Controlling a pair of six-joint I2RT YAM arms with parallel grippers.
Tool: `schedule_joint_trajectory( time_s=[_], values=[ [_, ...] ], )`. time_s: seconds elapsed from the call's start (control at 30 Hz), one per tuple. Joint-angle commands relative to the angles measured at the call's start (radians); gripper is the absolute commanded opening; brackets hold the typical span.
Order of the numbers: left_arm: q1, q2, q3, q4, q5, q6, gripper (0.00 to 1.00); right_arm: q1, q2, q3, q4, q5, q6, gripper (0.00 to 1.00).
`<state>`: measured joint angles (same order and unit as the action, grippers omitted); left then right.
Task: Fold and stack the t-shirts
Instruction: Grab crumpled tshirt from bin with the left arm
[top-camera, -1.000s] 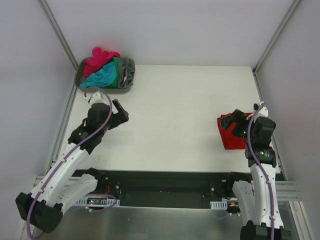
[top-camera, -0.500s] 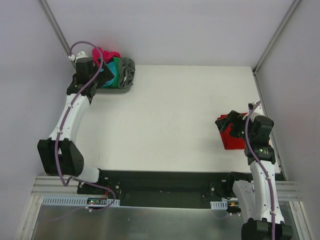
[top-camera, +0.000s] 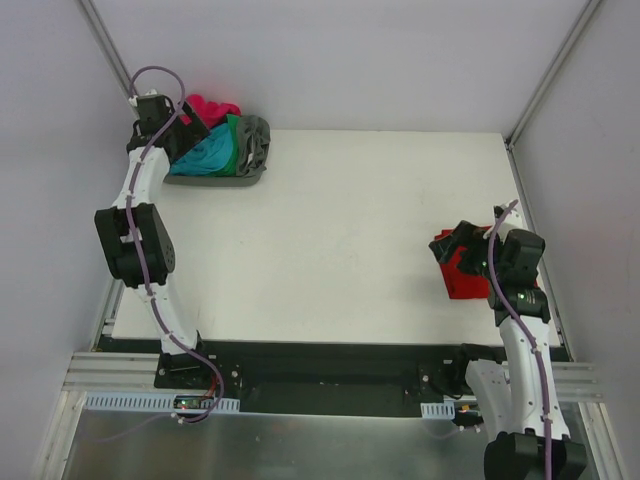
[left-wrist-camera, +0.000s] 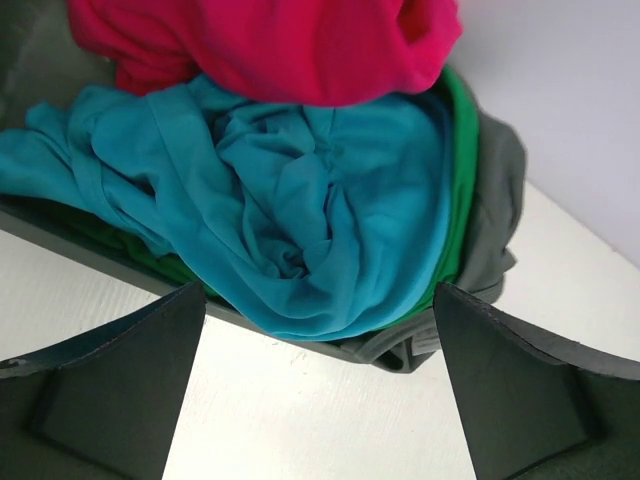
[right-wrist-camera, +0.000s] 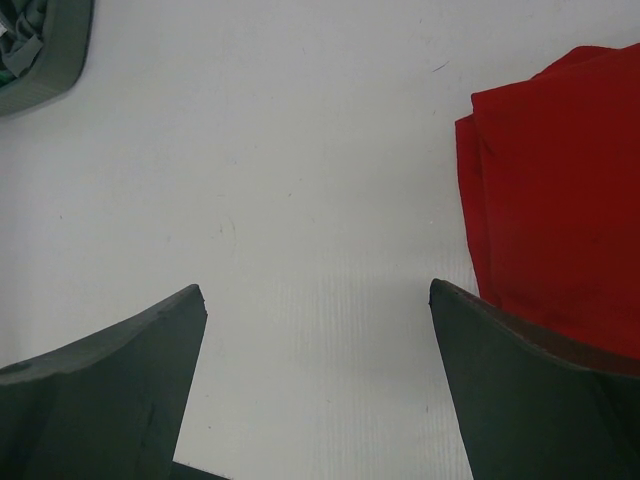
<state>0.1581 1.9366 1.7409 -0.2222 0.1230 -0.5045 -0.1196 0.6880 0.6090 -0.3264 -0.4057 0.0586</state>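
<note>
A grey tray at the back left holds crumpled t-shirts: a magenta one on top, a teal one, a green one and a grey one. My left gripper hangs open at the tray's left end. In the left wrist view its jaws stand wide apart, with the left gripper just short of the teal shirt and nothing held. A folded red t-shirt lies at the right. My right gripper is open at its back-left corner, empty, the red shirt beside its right finger.
The white table top stretches between the tray and the red shirt. A metal frame post and the side wall stand close behind my left arm. The tray's corner shows far off in the right wrist view.
My left arm has swung from the table's left-middle out to the tray at the back left, gripper still open. The right arm has shifted only slightly by the red shirt.
</note>
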Motion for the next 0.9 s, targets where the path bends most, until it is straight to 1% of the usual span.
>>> schedule_joint_trajectory(
  time_s=[0.0,0.07,0.17,0.27,0.3,0.37,0.43,0.5,0.53,0.57,0.63,0.7,0.77,0.87],
  values=[
    [0.001,0.036,0.028,0.004,0.060,0.012,0.95,0.003,0.015,0.006,0.030,-0.008,-0.020,0.96],
    [0.001,0.070,0.037,0.004,0.050,0.012,0.93,0.005,0.027,0.008,0.032,-0.012,-0.019,0.96],
    [0.003,0.119,0.058,0.006,0.056,0.000,0.86,0.005,0.038,0.009,0.029,-0.015,-0.019,0.96],
    [0.003,0.168,0.097,0.004,0.049,-0.002,0.79,0.003,0.038,0.012,0.020,-0.007,-0.020,0.96],
    [0.003,0.182,0.107,0.003,0.050,0.000,0.74,0.005,0.036,0.012,0.018,-0.004,-0.023,0.96],
    [0.004,0.197,0.120,0.004,0.050,-0.002,0.70,0.003,0.039,0.014,0.018,-0.007,-0.025,0.96],
    [0.004,0.208,0.132,0.003,0.047,0.003,0.61,0.005,0.039,0.011,0.018,-0.008,-0.026,0.96],
    [0.004,0.205,0.132,-0.002,0.062,0.001,0.38,0.005,0.042,0.011,0.018,-0.005,-0.023,0.96],
    [0.006,0.191,0.121,0.000,0.070,0.000,0.32,0.005,0.044,0.009,0.020,-0.004,-0.023,0.96],
    [0.006,0.180,0.112,0.000,0.072,-0.002,0.29,0.003,0.045,0.011,0.018,-0.004,-0.023,0.96],
    [0.006,0.145,0.097,-0.002,0.067,0.006,0.28,0.005,0.050,0.012,0.018,-0.005,-0.023,0.96],
    [0.006,0.108,0.082,-0.002,0.064,0.007,0.22,0.005,0.048,0.011,0.018,-0.007,-0.022,0.96],
    [0.004,0.069,0.069,-0.002,0.063,0.012,0.21,0.005,0.050,0.012,0.018,-0.010,-0.020,0.96],
    [0.004,0.003,0.054,-0.002,0.055,0.018,0.16,0.005,0.048,0.012,0.012,-0.010,-0.020,0.96]
  ],
)
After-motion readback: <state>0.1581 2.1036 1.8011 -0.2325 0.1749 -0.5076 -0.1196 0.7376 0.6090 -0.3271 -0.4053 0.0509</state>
